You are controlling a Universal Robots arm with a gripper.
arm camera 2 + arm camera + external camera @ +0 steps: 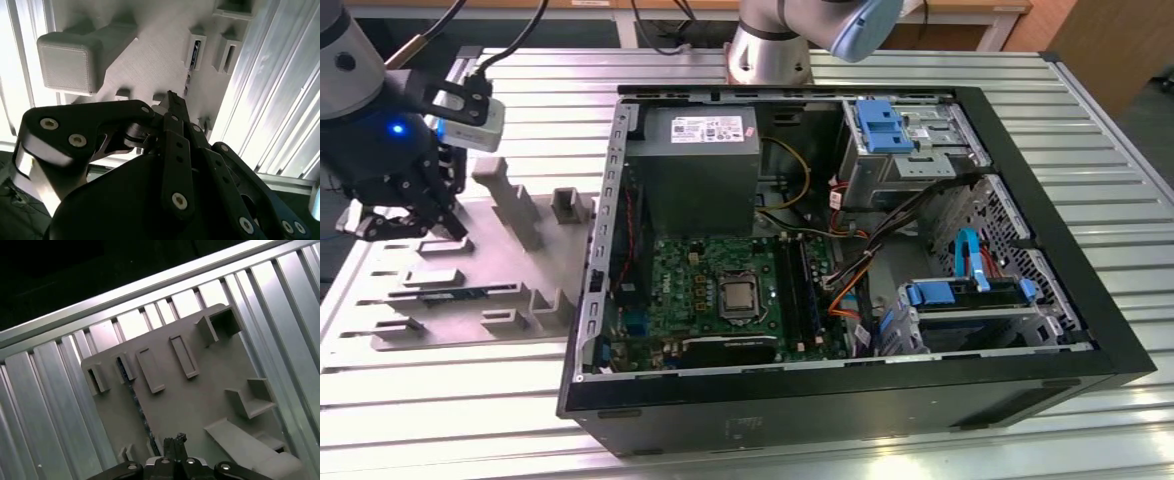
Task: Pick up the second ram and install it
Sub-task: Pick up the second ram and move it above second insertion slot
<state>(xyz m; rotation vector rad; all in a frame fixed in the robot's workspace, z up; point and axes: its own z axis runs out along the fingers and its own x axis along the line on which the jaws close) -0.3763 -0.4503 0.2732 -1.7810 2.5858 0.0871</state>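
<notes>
Gripper (pixel 403 225) of mine hangs pinched shut and empty over the grey holder tray (pixel 494 270); the second ram (pixel 450 293) sits in the tray's slot (nothing lifted yet), so pickup and installation are both left, I judge.

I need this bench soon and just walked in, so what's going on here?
A robot arm's hand hovers over the grey holder tray at the exterior view's left, shut and empty. The second ram lies in its slot on that tray, not yet picked up. The open computer case, with its green motherboard exposed, sits beside the tray at the exterior view's right.
</notes>
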